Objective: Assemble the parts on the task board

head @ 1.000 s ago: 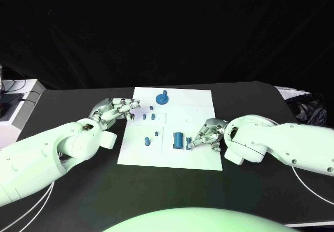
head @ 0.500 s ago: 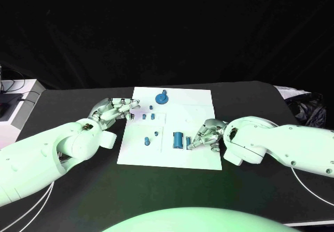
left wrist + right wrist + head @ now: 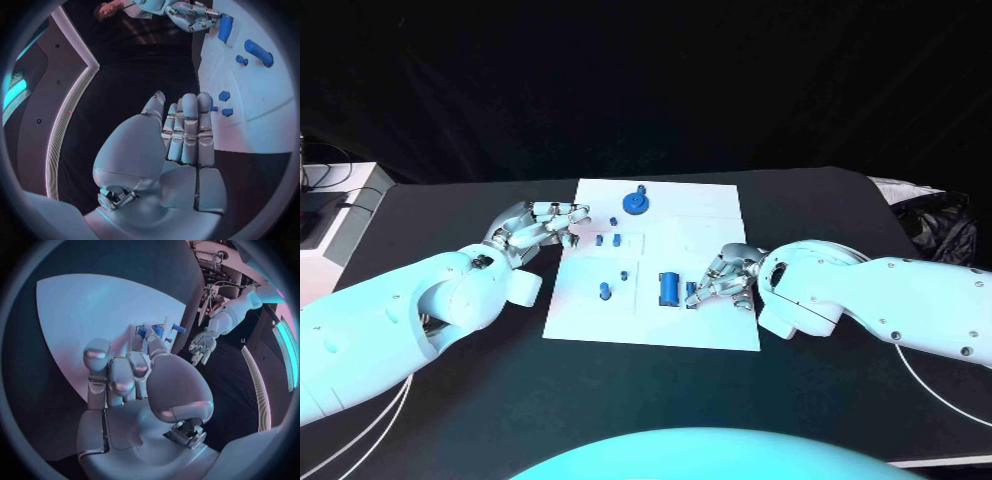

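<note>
The white task board [image 3: 711,215] lies mid-table. On it are a round blue part [image 3: 635,205], some small blue pieces [image 3: 600,240], a blue peg [image 3: 604,291], a blue cylinder [image 3: 669,289] and a slim blue part [image 3: 691,294]. My right hand [image 3: 730,275] hovers well above the board's right half, fingers curled, with its fingertips at the slim part. I cannot tell whether they pinch it. The right wrist view has blue pieces [image 3: 156,330] just past the curled fingers. My left hand [image 3: 538,225] hovers at the board's left edge, fingers straight and side by side [image 3: 187,130], holding nothing.
Black table [image 3: 473,400] surrounds the board on every side but the far one. In the left wrist view the board [image 3: 250,120] lies beside my left hand, with two small blue pieces [image 3: 224,95] near its fingertips and the right hand [image 3: 190,15] beyond. A white box [image 3: 329,215] stands past the table's left edge.
My right hand has edged slightly down, closing on the slim blue part. The left hand and the parts have stayed where they were.
</note>
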`<action>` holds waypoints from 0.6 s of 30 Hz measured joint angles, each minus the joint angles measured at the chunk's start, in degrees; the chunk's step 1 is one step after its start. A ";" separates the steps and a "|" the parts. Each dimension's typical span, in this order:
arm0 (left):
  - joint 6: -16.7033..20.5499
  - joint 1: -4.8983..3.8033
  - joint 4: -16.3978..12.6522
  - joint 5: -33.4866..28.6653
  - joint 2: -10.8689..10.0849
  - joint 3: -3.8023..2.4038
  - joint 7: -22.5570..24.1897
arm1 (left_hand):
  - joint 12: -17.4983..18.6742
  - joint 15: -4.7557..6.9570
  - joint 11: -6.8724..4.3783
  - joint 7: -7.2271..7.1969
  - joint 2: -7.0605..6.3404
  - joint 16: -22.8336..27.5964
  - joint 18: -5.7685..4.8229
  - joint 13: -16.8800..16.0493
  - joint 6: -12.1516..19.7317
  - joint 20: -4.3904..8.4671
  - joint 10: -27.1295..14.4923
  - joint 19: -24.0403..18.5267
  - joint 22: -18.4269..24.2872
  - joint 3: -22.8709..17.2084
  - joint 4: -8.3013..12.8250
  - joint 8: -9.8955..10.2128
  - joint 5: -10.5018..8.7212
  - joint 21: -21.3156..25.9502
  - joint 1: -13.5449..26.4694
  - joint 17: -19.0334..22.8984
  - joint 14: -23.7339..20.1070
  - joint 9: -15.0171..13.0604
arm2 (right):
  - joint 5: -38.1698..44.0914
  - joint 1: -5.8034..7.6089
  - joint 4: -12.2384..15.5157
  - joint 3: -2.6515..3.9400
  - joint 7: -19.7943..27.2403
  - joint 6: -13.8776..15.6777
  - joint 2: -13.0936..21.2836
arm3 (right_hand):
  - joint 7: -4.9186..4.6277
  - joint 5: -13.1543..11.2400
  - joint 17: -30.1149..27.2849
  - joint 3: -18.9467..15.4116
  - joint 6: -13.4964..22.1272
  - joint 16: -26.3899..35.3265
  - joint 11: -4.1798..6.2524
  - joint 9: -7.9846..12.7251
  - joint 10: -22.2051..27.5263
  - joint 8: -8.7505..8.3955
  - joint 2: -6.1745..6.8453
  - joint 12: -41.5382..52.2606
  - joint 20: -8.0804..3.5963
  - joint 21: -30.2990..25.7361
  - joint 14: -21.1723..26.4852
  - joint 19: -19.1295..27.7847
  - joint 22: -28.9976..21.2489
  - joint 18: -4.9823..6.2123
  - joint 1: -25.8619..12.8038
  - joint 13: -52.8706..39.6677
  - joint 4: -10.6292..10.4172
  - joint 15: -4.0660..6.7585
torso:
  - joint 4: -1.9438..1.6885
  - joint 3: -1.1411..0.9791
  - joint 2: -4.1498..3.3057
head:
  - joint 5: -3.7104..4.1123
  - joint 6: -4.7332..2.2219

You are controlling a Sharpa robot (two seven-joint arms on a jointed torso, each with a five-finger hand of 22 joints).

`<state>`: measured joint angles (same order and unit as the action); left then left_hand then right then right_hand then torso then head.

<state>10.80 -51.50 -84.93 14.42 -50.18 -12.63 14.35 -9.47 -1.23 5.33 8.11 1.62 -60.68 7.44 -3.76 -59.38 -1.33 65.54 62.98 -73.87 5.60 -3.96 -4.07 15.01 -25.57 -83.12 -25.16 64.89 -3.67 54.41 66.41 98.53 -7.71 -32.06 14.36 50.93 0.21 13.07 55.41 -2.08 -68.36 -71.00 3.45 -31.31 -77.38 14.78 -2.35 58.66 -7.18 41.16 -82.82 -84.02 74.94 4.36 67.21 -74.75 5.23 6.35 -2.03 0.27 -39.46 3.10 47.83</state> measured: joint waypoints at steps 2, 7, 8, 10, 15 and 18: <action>0.00 0.00 0.01 0.00 -0.02 0.00 0.00 | 0.00 0.00 0.00 0.00 0.00 0.00 0.01 0.00 0.00 0.00 0.00 0.00 0.00 0.00 0.00 0.00 0.00 0.00 0.00 0.00 0.00 0.00 | 0.32 -0.13 -0.32 -0.01 -0.20 0.02 -0.05 | -0.01 -1.03 -0.08 0.64 0.01 0.00 0.30 0.18 -0.30 0.04 -0.41 0.54 0.00 0.00 0.15 0.00 0.00 0.01 0.92 -0.17 0.64 0.15 | 0.04 -0.01 0.00 | -0.05 0.00; -0.01 0.00 0.02 0.00 -0.04 0.00 -0.01 | 0.00 0.00 0.00 0.00 0.00 0.00 0.00 0.00 0.00 0.00 0.00 0.00 0.00 0.00 0.00 0.00 0.00 0.00 0.00 0.00 0.00 0.00 | 1.18 -0.44 -0.54 -0.06 -0.67 0.04 -0.10 | -0.01 -1.69 -0.23 3.24 0.01 0.00 0.38 0.83 -0.38 0.04 -0.04 0.67 0.00 -0.01 0.21 0.00 0.00 0.01 1.25 -0.20 1.18 0.21 | 0.05 0.00 0.02 | -0.08 0.03; -0.01 0.00 0.02 0.00 -0.05 0.00 -0.01 | 0.00 0.00 0.00 0.00 0.00 0.00 0.00 0.00 0.00 0.00 0.00 0.00 0.00 0.00 0.00 0.00 0.00 0.00 0.00 0.00 0.00 0.00 | 1.31 -0.44 -0.55 -0.04 -0.72 0.07 -0.14 | -0.01 -1.70 -0.23 3.31 0.01 0.00 0.38 0.83 -0.39 0.04 -0.03 0.67 0.00 -0.01 0.21 0.00 -0.01 0.01 1.23 -0.20 1.26 0.21 | 0.05 0.00 0.02 | -0.09 0.03; -0.01 0.00 0.02 0.00 -0.06 0.00 -0.01 | 0.00 0.00 0.00 0.00 0.00 0.00 0.00 0.00 0.00 0.00 0.00 0.00 0.00 0.00 0.00 0.00 0.00 0.00 0.00 0.00 0.00 0.00 | 1.60 -0.45 -0.62 -0.02 -0.80 0.13 -0.20 | -0.01 -1.79 -0.23 3.90 0.01 0.00 0.37 0.91 -0.39 0.06 0.25 0.67 0.00 -0.01 0.21 0.00 -0.01 0.01 0.95 -0.20 1.35 0.21 | 0.05 0.00 0.02 | -0.12 -0.01; -0.01 0.00 0.01 0.00 -0.09 0.00 -0.02 | 0.00 0.00 0.00 0.00 0.00 0.00 0.00 0.00 0.00 0.00 0.00 0.00 0.01 0.00 0.00 0.00 0.00 0.00 0.00 0.00 0.00 0.00 | 1.99 -0.50 -0.70 0.01 -0.81 0.23 -0.31 | -0.01 -1.77 -0.23 4.17 0.01 0.00 0.37 0.97 -0.39 0.06 0.25 0.67 0.00 -0.01 0.21 0.00 -0.01 0.01 0.95 -0.20 1.34 0.21 | 0.07 -0.03 0.02 | -0.12 -0.10; -0.01 0.00 0.00 0.00 -0.10 0.00 -0.02 | 0.00 0.00 0.00 0.00 0.00 0.00 0.00 0.00 0.00 0.00 0.00 0.00 0.01 0.00 0.00 0.00 0.00 0.00 0.00 0.00 0.00 0.00 | 2.20 -0.52 -0.87 0.01 -0.84 0.29 -0.33 | -0.01 -1.51 -0.23 4.18 0.01 0.00 0.36 0.98 -0.39 0.06 0.49 0.66 0.01 -0.01 0.21 0.00 -0.01 0.01 0.71 -0.19 1.34 0.21 | 0.07 -0.03 0.02 | -0.13 -0.11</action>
<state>10.79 -51.49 -84.94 14.42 -50.28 -12.63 14.33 -9.47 -1.23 5.33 8.11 1.62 -60.68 7.44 -3.75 -59.38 -1.33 65.54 62.98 -73.86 5.60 -3.96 -4.07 15.01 -25.57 -83.12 -25.16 64.89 -3.67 56.61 65.89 97.66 -7.69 -32.90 14.65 50.59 0.20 11.56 55.17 2.10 -68.35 -71.00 3.81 -30.33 -77.77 14.84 -1.86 59.32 -7.17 41.15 -82.61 -84.01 74.93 4.37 67.93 -74.94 6.56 6.56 -1.96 0.24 -39.44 2.97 47.72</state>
